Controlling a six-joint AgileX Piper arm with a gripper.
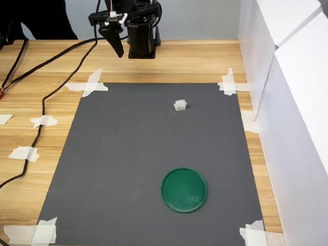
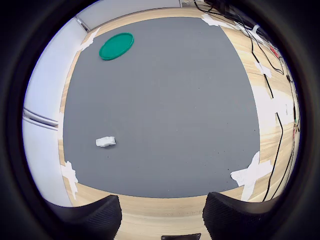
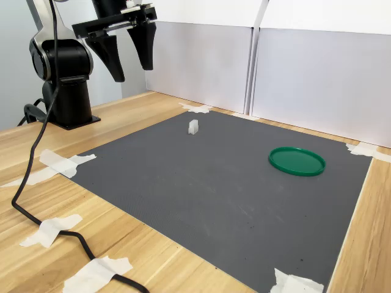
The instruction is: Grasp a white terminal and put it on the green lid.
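A matt, finely textured dark-grey rubbery mat (image 1: 122, 170) is lying on the pale, smooth-grained wooden bench (image 1: 39, 65). On the mat, the round green plastic lid (image 1: 184, 190) is showing a soft sheen, and the tiny white plastic terminal (image 1: 180, 105) is looking dull.

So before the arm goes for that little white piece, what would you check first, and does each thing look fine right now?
1. End effector open and empty: ok.
2. White terminal alone on the grey mat, nothing crowding it: ok.
3. Green lid flat on the mat, nothing on it: ok.
4. Path from the end effector down to the terminal free: ok.
5. Black cable off the mat: ok.
6. Terminal's exact orientation for gripping: cannot tell.
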